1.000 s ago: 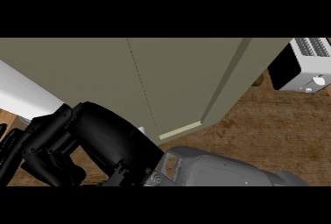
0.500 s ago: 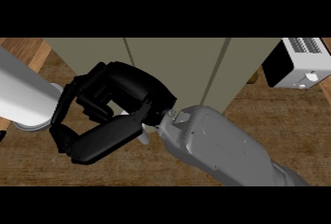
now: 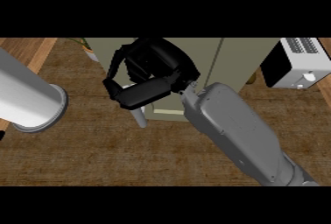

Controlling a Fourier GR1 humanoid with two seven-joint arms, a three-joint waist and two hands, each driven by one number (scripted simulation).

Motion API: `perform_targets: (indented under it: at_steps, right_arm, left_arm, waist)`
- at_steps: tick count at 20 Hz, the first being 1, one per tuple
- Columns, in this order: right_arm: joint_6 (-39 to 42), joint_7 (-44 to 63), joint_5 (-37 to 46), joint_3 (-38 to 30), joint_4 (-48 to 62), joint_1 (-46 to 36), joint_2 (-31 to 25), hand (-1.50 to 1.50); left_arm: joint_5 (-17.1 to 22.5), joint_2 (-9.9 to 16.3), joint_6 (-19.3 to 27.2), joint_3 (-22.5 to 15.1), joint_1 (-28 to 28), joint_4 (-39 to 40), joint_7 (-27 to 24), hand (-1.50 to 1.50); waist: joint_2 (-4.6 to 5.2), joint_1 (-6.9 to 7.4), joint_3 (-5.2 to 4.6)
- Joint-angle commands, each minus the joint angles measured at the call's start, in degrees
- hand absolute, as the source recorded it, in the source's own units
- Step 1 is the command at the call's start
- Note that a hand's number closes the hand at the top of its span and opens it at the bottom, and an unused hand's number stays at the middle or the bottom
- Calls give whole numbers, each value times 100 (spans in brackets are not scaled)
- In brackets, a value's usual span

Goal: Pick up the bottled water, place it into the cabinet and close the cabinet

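Note:
My right hand [image 3: 150, 74] is in the middle of the head view, in front of the olive-green cabinet [image 3: 236, 57]. Its fingers and thumb are curled but hold no bottle. Only a pale, narrow end of the cabinet's handle sticks out below the hand; the rest is hidden by the fingers. The grey right forearm [image 3: 236, 131] runs in from the lower right. A white cylinder on a round grey base stands at the left. The left hand is out of view but for a black fingertip at the left edge. The cabinet's front shows a vertical seam; I cannot tell whether a door is open.
A white and black toaster [image 3: 296, 65] stands on the wooden counter [image 3: 116, 153] at the upper right, beside the cabinet. A small plant-like thing [image 3: 87, 47] peeks out at the cabinet's upper left corner.
My empty right hand has moved up in the view, and its forearm now stretches further in. More of the white cylinder's base now shows at the left.

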Motion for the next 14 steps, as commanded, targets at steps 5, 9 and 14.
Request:
perform_targets:
  at_steps: [5, 9, 14]
  right_arm:
    - [-407, -520, 667, -498, 1028, -330, -173, 150]
    - [-325, -543, 610, -629, 891, -153, -384, 150]
    - [-229, -883, 797, -768, 1157, -206, -622, -150]
  left_arm:
    - [7, 9, -195, 162, -113, 140, 215, -150]
    - [-227, -270, 70, -164, -250, -75, 238, -150]
    - [-99, -187, -108, -60, -273, -145, 318, -150]
  waist:
    - [69, 22, 11]
    - [62, -67, 14]
    - [80, 13, 16]
